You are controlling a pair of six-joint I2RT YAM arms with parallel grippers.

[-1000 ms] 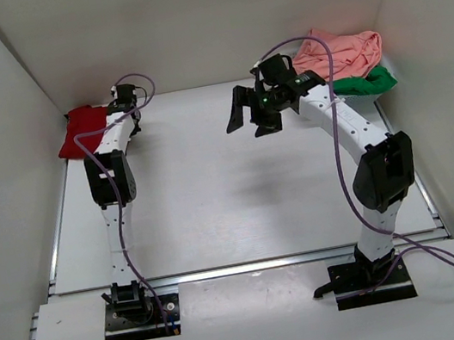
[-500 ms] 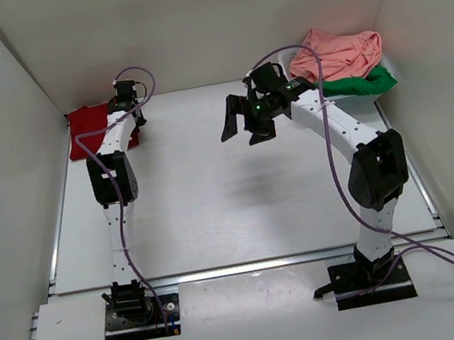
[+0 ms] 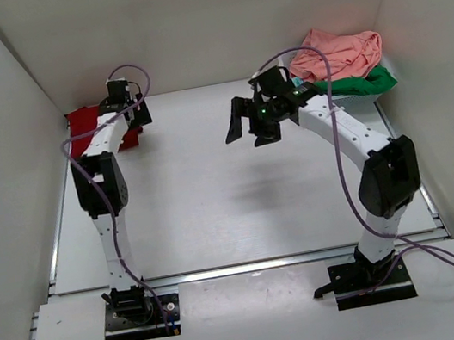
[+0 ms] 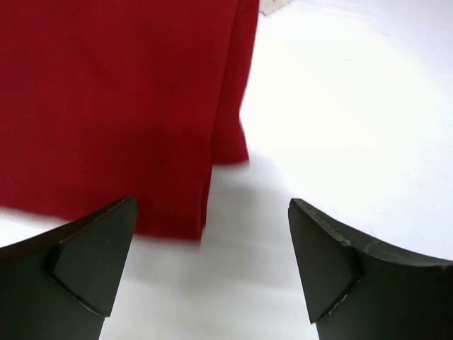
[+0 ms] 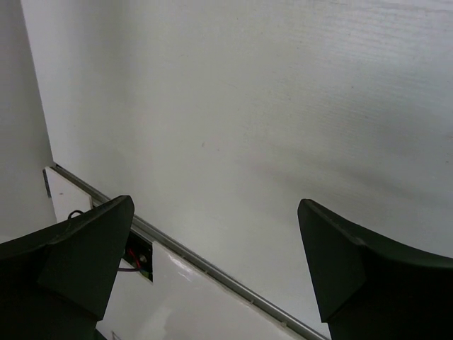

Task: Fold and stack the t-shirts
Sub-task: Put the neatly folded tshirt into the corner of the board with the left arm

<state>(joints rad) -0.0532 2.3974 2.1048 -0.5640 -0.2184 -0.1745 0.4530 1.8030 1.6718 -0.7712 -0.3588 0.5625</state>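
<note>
The dark red t-shirt (image 3: 81, 129) lies folded flat in the far left corner; in the left wrist view it (image 4: 120, 106) fills the upper left, with its folded edge just ahead of my fingers. My left gripper (image 3: 133, 118) (image 4: 212, 234) hovers open at the shirt's right edge and holds nothing. A salmon pink t-shirt (image 3: 338, 51) lies crumpled on a green t-shirt (image 3: 362, 83) at the far right. My right gripper (image 3: 248, 127) (image 5: 212, 212) hangs open and empty above the table's middle, to the left of that pile.
White walls enclose the table on the left, back and right. The right wrist view looks down on the bare tabletop (image 5: 283, 106), the metal rail (image 5: 212, 269) along its near edge and a cutout with wires (image 5: 138, 258). Purple cables loop off both arms.
My left gripper has opened, letting go of the dark red t-shirt, which now lies flat. The right arm swung slightly left and back again, its gripper still open.
</note>
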